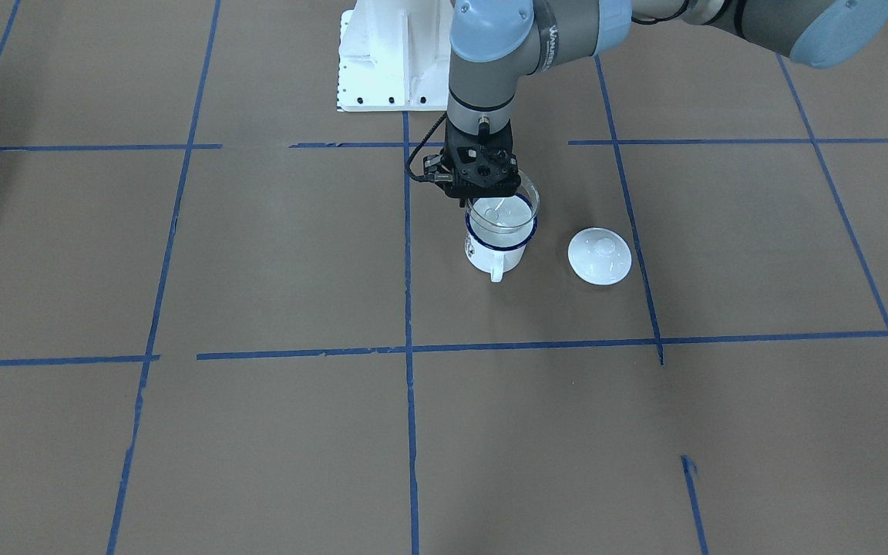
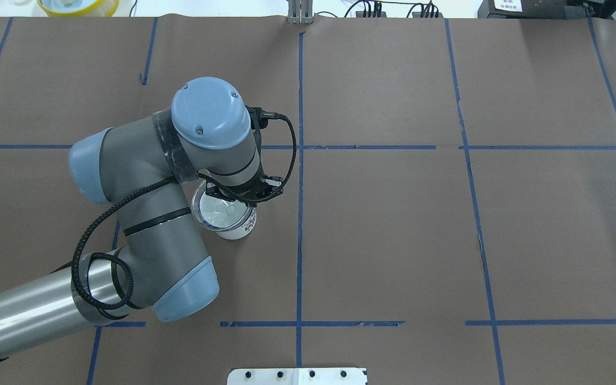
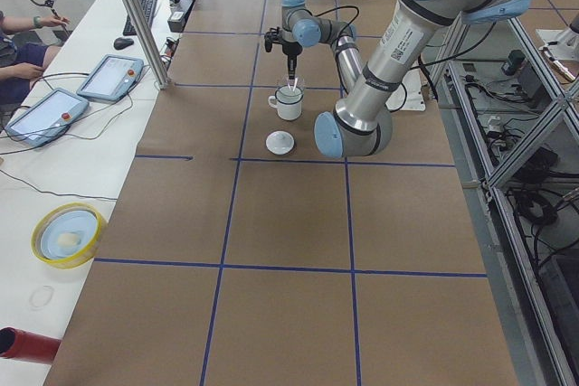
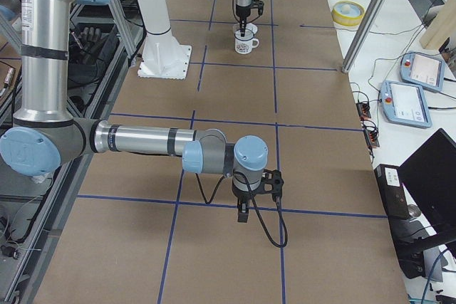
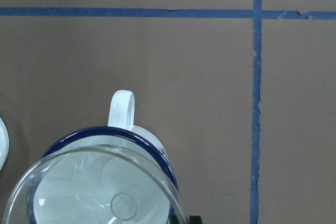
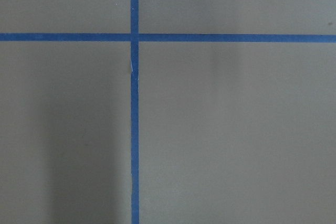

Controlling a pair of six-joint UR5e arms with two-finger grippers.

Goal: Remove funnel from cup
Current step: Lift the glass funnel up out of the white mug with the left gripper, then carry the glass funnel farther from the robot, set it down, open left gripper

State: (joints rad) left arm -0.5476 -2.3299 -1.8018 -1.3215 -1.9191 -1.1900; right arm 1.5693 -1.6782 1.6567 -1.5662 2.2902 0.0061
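The white cup (image 1: 494,256) with a dark blue rim stands near the table's middle, handle toward the operators' side. The clear funnel (image 1: 507,210) sits in its mouth, its wide cone a little above the blue rim. My left gripper (image 1: 482,197) comes straight down on the funnel's rim on the side toward my right gripper and is shut on it. In the left wrist view the funnel (image 5: 94,192) fills the lower left over the cup (image 5: 122,109). My right gripper (image 4: 243,213) hangs over bare table far from the cup; I cannot tell whether it is open or shut.
A round white knobbed lid (image 1: 600,256) lies on the table just beside the cup. The white arm base (image 1: 390,62) stands behind it. Blue tape lines (image 1: 408,348) grid the brown table. A yellow bowl (image 3: 68,232) sits off the table's end.
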